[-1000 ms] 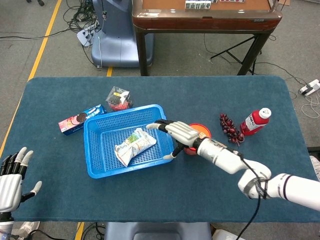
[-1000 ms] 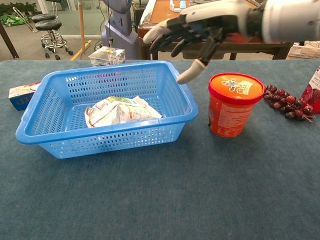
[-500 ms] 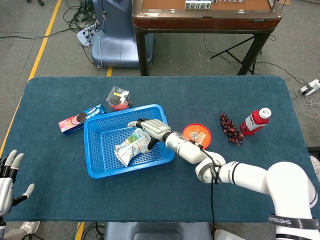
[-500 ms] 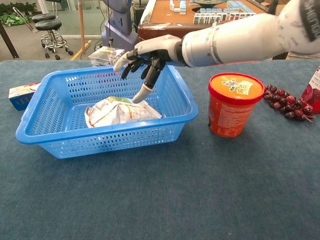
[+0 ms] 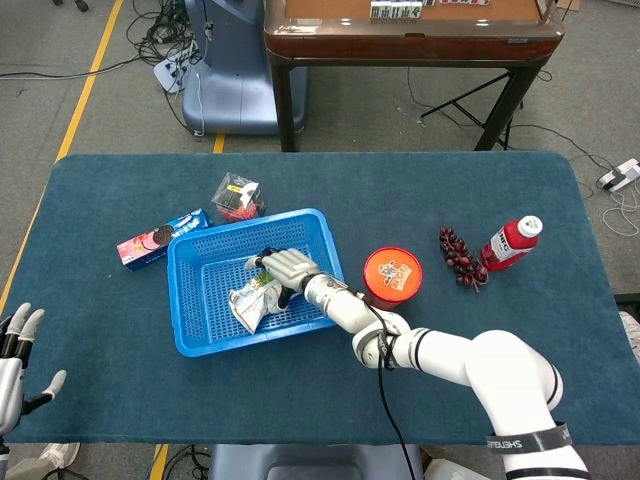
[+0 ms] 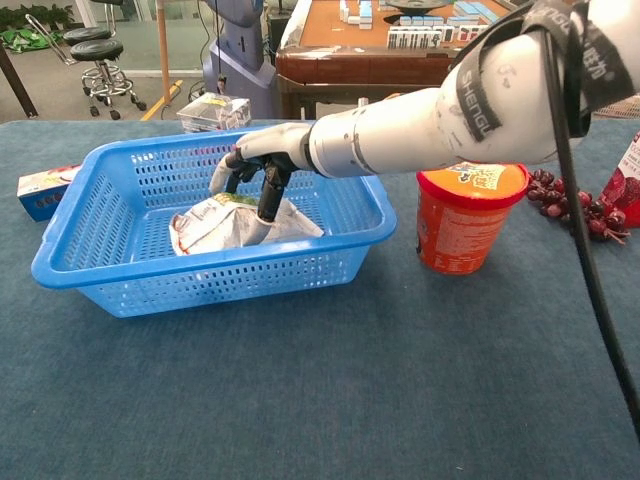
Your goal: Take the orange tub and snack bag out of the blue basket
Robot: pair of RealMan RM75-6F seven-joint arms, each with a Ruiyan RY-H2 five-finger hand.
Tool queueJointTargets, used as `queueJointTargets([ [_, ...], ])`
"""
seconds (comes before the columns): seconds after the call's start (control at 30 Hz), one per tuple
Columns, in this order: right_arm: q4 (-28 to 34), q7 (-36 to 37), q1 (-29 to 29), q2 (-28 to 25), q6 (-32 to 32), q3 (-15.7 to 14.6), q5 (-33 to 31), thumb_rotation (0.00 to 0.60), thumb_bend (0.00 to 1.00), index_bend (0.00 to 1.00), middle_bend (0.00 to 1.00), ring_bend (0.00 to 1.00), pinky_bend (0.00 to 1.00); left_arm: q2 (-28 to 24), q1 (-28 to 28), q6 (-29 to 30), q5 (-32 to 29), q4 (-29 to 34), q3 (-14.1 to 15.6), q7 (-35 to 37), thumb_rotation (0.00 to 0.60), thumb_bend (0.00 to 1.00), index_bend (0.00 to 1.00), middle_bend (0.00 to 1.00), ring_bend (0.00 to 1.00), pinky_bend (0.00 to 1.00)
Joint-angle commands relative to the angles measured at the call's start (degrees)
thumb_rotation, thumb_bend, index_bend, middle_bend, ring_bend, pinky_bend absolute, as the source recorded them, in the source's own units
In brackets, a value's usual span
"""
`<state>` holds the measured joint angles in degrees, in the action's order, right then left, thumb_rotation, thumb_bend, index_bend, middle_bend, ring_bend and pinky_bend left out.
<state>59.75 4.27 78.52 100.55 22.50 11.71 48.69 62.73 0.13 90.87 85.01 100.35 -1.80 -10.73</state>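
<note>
The blue basket [image 5: 190, 300] [image 6: 90, 280] sits left of centre on the blue table. The crumpled snack bag [image 5: 250, 300] [image 6: 210, 225] lies flat on the basket floor. My right hand [image 5: 285, 268] [image 6: 262, 160] reaches down into the basket, fingers spread over the bag's far end and thumb touching its top. The bag is not lifted. The orange tub [image 5: 392, 275] [image 6: 468, 215] stands upright on the table just right of the basket, partly behind my right forearm in the chest view. My left hand [image 5: 15, 360] hangs open off the table's near left corner.
A bunch of grapes [image 5: 460, 255] [image 6: 580, 205] and a red bottle [image 5: 512, 242] stand right of the tub. A cookie box [image 5: 160, 238] [image 6: 40, 190] and a clear packet [image 5: 238, 197] [image 6: 213, 110] lie behind the basket's left side.
My right hand moved left from beside the tub, over the basket's rim and down onto the snack bag. The left hand shifted slightly to the left.
</note>
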Motion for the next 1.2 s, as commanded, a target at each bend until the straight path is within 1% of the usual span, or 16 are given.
queueJointTargets([
  [0.03, -1.2, -1.9, 0.8, 1.4, 0.6, -0.8, -1.3, 0.6, 0.04, 0.25, 0.19, 0.09, 0.15, 0.1, 0.0, -0.1, -0.1, 0.0, -0.1, 0.0, 0.6, 0.29, 0.0, 0.0, 0.0, 0.0],
  [0.13, -2.0, -3.4, 1.0, 2.4, 1.4, -1.2, -2.6, 0.6, 0.06, 0.34, 0.24, 0.13, 0.17, 0.0, 0.1, -0.1, -0.1, -0.1, -0.1, 0.1, 0.6, 0.29, 0.0, 0.0, 0.0, 0.0],
  [0.23, -2.7, -4.3, 0.6, 3.6, 3.5, -0.7, -3.4, 0.6, 0.18, 0.45, 0.3, 0.2, 0.21, 0.0, 0.2, -0.1, -0.2, -0.2, -0.1, 0.3, 0.6, 0.29, 0.0, 0.0, 0.0, 0.0],
  [0.3, -2.7, -4.5, 0.0, 4.0, 5.0, -0.1, -3.3, 0.6, 0.27, 0.53, 0.36, 0.27, 0.26, 0.0, 0.3, 0.0, -0.2, -0.3, -0.1, 0.3, 0.6, 0.29, 0.0, 0.0, 0.0, 0.0],
  [0.37, -2.5, -4.4, -0.6, 4.1, 6.3, 0.5, -2.7, 0.6, 0.34, 0.61, 0.42, 0.34, 0.33, 0.1, 0.3, 0.0, -0.2, -0.3, 0.0, 0.4, 0.6, 0.29, 0.0, 0.0, 0.0, 0.0],
  [0.43, -1.7, -3.9, -1.5, 3.8, 7.7, 1.4, -1.7, 0.6, 0.37, 0.64, 0.46, 0.38, 0.38, 0.2, 0.3, -0.1, -0.2, -0.4, 0.0, 0.2, 0.6, 0.29, 0.0, 0.0, 0.0, 0.0],
  [0.5, -0.4, -3.0, -2.7, 3.1, 9.1, 2.3, -0.1, 0.6, 0.38, 0.66, 0.49, 0.41, 0.4, 0.3, 0.2, -0.2, -0.1, -0.3, 0.0, 0.2, 0.6, 0.29, 0.0, 0.0, 0.0, 0.0],
  [0.6, 2.1, -0.9, -4.4, 1.2, 10.9, 3.9, 2.3, 0.6, 0.38, 0.67, 0.49, 0.42, 0.42, 0.4, 0.1, -0.3, 0.0, -0.3, -0.1, 0.0, 0.6, 0.29, 0.0, 0.0, 0.0, 0.0],
  [0.7, 5.9, 1.6, -6.6, -2.3, 12.9, 5.6, 5.2, 0.6, 0.38, 0.67, 0.49, 0.42, 0.42, 0.4, -0.1, -0.5, 0.1, -0.3, -0.2, -0.2, 0.6, 0.29, 0.0, 0.0, 0.0, 0.0],
  [0.9, 15.7, 7.0, -12.4, -11.8, 18.0, 8.8, 10.7, 0.6, 0.38, 0.67, 0.49, 0.42, 0.43, 0.5, -0.3, -0.6, 0.5, 0.2, -0.3, -0.8, 0.6, 0.29, 0.0, 0.0, 0.0, 0.0],
  [1.03, 20.3, 8.9, -16.5, -17.6, 20.8, 9.3, 12.3, 0.6, 0.37, 0.67, 0.49, 0.42, 0.43, 0.5, -0.6, -0.7, 1.0, 0.5, -0.3, -1.1, 0.6, 0.29, 0.0, 0.0, 0.0, 0.0],
  [1.2, 22.2, 9.6, -21.0, -23.3, 22.8, 9.1, 11.4, 0.6, 0.34, 0.67, 0.49, 0.42, 0.43, 0.6, -0.7, -0.7, 1.6, 0.6, -0.2, -1.1, 0.6, 0.29, 0.0, 0.0, 0.0, 0.0],
])
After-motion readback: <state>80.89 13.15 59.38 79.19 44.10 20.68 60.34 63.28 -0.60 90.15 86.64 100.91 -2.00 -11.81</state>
